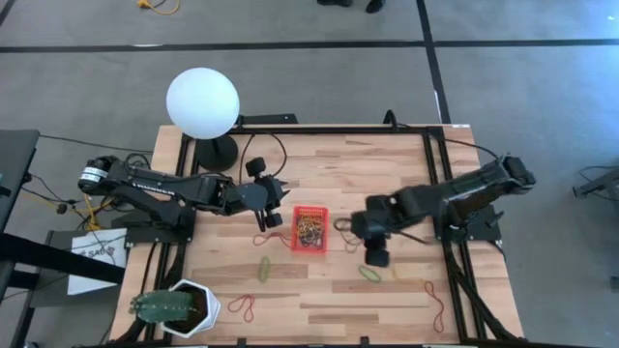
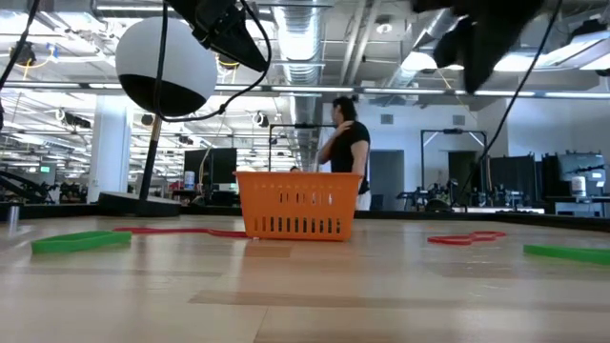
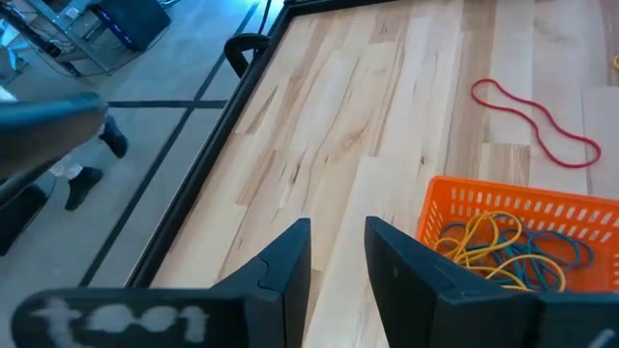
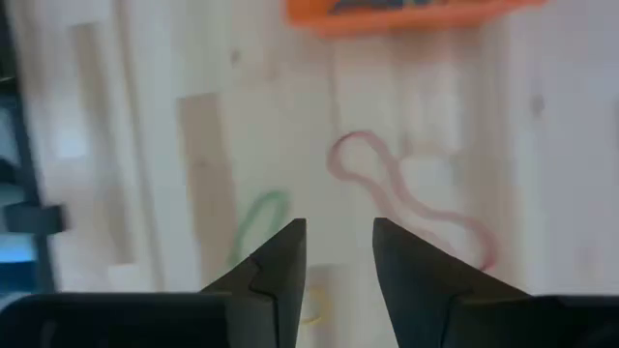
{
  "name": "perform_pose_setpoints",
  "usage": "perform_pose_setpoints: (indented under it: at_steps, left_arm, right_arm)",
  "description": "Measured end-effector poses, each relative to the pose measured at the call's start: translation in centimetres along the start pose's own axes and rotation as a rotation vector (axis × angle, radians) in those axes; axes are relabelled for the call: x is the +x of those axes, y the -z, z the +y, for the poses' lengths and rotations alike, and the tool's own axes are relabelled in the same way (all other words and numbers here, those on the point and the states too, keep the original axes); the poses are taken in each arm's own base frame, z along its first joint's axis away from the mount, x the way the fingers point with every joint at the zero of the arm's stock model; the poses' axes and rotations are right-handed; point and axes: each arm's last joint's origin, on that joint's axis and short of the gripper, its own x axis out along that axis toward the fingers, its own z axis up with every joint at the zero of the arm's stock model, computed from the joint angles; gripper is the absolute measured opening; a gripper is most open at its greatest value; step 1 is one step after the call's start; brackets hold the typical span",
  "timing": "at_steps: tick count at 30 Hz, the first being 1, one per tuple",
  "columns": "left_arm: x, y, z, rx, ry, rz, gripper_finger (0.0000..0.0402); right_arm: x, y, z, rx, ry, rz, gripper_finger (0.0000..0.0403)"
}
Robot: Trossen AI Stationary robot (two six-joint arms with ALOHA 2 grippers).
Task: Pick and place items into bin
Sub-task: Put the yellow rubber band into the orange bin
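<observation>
The red bin stood mid-desk between both arms, the left gripper just beside its left wall and the right gripper near its right side, above the surface. Bare wood lay open behind the bin. A globe lamp blocked the far-left corner and a white plant pot the near-left one. Loose bands dotted the near strip.

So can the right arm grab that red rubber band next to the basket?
Probably yes. The right gripper hangs open over the red rubber band, which lies flat on bare wood beside the basket, with nothing covering it.
</observation>
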Motion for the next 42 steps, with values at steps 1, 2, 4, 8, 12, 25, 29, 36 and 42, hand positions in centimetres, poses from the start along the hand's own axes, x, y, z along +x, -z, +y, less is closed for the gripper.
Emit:
perform_pose_setpoints:
  at_steps: [1, 2, 4, 8, 12, 25, 29, 36, 42]
  left_arm:
    - [0.0, 0.0, 0.0, 0.0, 0.001, 0.0, 0.0091]
    - [0.0, 0.0, 0.0, 0.0, 0.005, 0.0, 0.0091]
    - [0.0, 0.0, -0.1, 0.001, 0.016, 0.0, 0.0091]
    - [0.0, 0.0, -0.1, 0.001, 0.027, -0.001, 0.0091]
    - [0.0, 0.0, -0.1, -0.005, 0.028, -0.001, 0.0091]
    - [0.0, 0.0, -0.1, -0.022, 0.027, -0.001, 0.0091]
    - [0.0, 0.0, -0.1, -0.023, 0.028, -0.001, 0.0091]
    - [0.0, 0.0, -0.1, -0.023, 0.027, -0.001, 0.0091]
    - [0.0, 0.0, -0.1, -0.023, 0.028, -0.001, 0.0091]
  right_arm:
    - [0.0, 0.7, 0.6, -0.002, -0.01, -0.002, 0.0118]
    - [0.2, 1.6, 1.1, -0.016, -0.014, 0.009, 0.0118]
    - [1.1, 3.7, 2.0, -0.021, 0.002, 0.054, 0.0118]
    - [3.5, 7.0, 3.2, 0.114, 0.034, 0.119, 0.0118]
    - [5.5, 8.8, 4.5, 0.301, 0.007, 0.139, 0.0118]
    - [10.5, 10.9, 7.0, 0.387, 0.069, 0.352, 0.0118]
    - [11.6, 10.7, 6.7, 0.367, 0.091, 0.375, 0.0118]
    - [12.6, 10.3, 6.2, 0.336, 0.099, 0.403, 0.0118]
    - [12.9, 10.1, 6.0, 0.285, 0.081, 0.416, 0.0114]
